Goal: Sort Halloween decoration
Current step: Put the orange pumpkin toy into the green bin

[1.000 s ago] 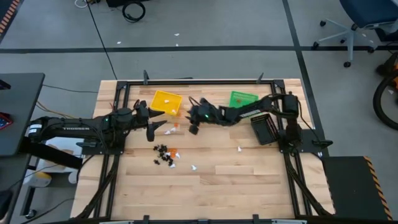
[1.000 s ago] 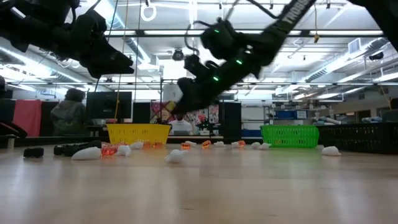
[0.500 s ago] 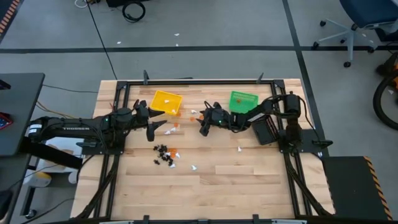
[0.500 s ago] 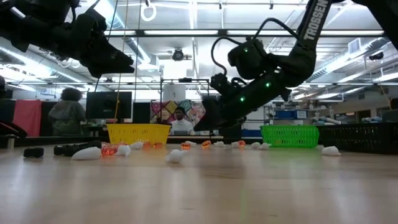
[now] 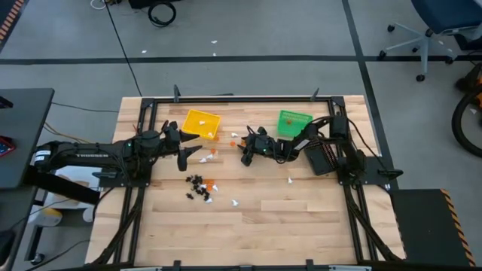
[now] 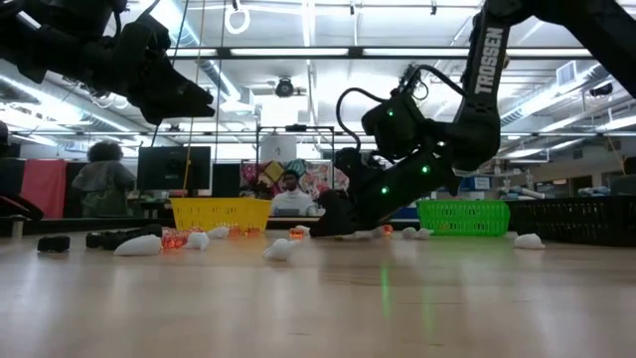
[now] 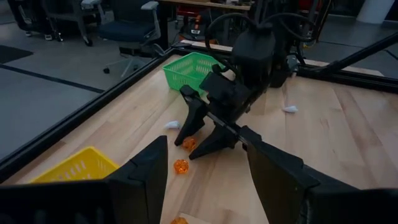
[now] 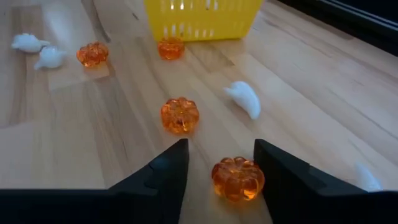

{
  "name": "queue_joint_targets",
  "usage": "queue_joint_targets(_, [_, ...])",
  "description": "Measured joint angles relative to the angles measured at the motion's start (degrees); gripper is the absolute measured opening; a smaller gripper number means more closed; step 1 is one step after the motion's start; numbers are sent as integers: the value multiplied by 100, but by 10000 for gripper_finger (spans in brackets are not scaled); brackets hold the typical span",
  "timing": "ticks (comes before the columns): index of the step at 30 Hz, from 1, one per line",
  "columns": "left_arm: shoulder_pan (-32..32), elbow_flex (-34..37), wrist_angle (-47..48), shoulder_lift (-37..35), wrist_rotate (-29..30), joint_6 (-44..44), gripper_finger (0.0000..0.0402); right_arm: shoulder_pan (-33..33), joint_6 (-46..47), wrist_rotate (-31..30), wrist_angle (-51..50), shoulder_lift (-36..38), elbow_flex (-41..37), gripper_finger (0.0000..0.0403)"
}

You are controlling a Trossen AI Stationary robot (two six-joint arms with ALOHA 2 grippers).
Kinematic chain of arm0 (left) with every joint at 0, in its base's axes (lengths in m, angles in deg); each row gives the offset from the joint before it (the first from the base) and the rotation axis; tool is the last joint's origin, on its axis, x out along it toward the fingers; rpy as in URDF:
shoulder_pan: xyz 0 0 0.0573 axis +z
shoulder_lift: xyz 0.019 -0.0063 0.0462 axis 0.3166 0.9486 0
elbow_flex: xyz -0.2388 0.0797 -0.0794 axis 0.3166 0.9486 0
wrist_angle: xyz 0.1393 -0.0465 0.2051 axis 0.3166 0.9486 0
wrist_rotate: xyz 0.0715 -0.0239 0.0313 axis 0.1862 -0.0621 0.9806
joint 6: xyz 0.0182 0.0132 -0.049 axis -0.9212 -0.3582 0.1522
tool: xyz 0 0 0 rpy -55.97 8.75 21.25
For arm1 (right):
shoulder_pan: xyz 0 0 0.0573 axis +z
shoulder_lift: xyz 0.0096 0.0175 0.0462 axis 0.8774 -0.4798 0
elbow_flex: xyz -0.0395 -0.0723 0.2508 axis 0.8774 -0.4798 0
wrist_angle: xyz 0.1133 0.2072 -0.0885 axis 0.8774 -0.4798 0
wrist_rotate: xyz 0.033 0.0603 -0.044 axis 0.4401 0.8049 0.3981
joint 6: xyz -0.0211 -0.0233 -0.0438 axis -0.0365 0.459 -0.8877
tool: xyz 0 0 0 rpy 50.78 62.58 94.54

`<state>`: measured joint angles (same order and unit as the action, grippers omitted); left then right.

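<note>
The Halloween decoration lies scattered on the wooden table: black trinkets (image 5: 198, 188), white ones (image 5: 234, 202) and orange pumpkins (image 8: 180, 115). My right gripper (image 5: 245, 156) is open and low over the table between the yellow bin (image 5: 202, 124) and the green bin (image 5: 294, 120). Its fingers stand on either side of one orange pumpkin (image 8: 237, 178), which rests on the wood. A white trinket (image 8: 244, 98) lies just beyond. My left gripper (image 5: 184, 159) is open and held up above the table (image 6: 184, 99), near the yellow bin.
A black bin (image 5: 320, 156) sits under the right arm, near the green bin. More pumpkins (image 8: 92, 54) and white pieces (image 8: 28, 42) lie in front of the yellow bin (image 8: 202, 15). The near half of the table (image 5: 301, 226) is bare wood. People show in the room behind.
My right gripper has come down from well above the table to just over the wood, shifting a little toward the right edge as the arm drew back. The trinkets have stayed where they were.
</note>
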<state>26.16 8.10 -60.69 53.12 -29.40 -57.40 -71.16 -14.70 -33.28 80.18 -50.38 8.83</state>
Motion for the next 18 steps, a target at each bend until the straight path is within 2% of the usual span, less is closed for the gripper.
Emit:
queue_joint_targets(8, [0, 0, 2, 0, -2, -65, 196, 152, -202, -27, -186, 214, -136, 101])
queue_joint_targets(13, [0, 0, 1, 0, -2, -61, 196, 162, -218, 21, -495, 418, -145, 100])
queue_joint_targets(18, [0, 0, 2, 0, -2, -60, 196, 169, -221, 65, -1315, 921, -165, 103])
